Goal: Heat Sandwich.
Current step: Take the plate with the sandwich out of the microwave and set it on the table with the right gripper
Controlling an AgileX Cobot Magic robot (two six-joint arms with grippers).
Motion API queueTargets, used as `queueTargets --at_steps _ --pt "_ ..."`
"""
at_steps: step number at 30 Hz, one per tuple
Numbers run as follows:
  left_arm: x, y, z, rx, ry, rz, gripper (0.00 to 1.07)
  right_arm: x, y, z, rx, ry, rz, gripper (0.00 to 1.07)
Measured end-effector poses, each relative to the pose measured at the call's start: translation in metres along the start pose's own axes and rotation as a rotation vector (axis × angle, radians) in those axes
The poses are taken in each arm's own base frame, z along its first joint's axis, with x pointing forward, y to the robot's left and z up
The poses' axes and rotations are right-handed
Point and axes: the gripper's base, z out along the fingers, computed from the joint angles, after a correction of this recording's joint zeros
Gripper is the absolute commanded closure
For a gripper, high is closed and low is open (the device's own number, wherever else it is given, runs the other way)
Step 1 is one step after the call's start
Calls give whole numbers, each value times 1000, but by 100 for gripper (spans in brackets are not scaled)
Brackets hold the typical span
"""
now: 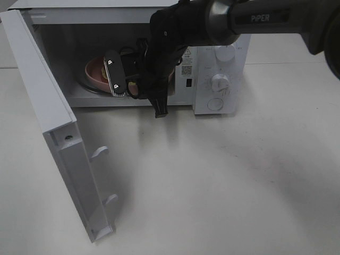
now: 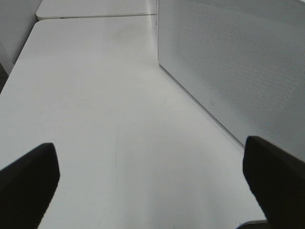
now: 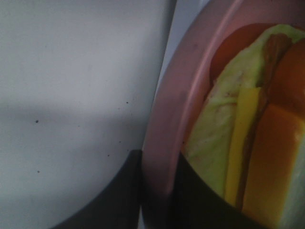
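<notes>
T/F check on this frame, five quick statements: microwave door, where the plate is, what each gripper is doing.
1. The microwave door is closed. False: it stands swung open on the left.
2. The pink plate is inside the microwave cavity. True.
3. The right gripper has its fingers pinched on the plate's rim. True: the right wrist view shows one finger on each side of the rim, with the sandwich on the plate.
4. The left gripper is holding the sandwich. False: it is open and empty over the bare table, beside the microwave's perforated wall.
5. The sandwich lies on the table outside the microwave. False: it sits on the plate.
</notes>
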Motion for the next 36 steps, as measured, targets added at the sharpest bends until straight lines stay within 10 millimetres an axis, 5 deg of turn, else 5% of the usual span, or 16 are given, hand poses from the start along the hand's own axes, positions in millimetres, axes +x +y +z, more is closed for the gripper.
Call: queueTargets --at_steps 36 --pt "0 0 0 0 0 0 6 18 70 -53 153 -68 -140 106"
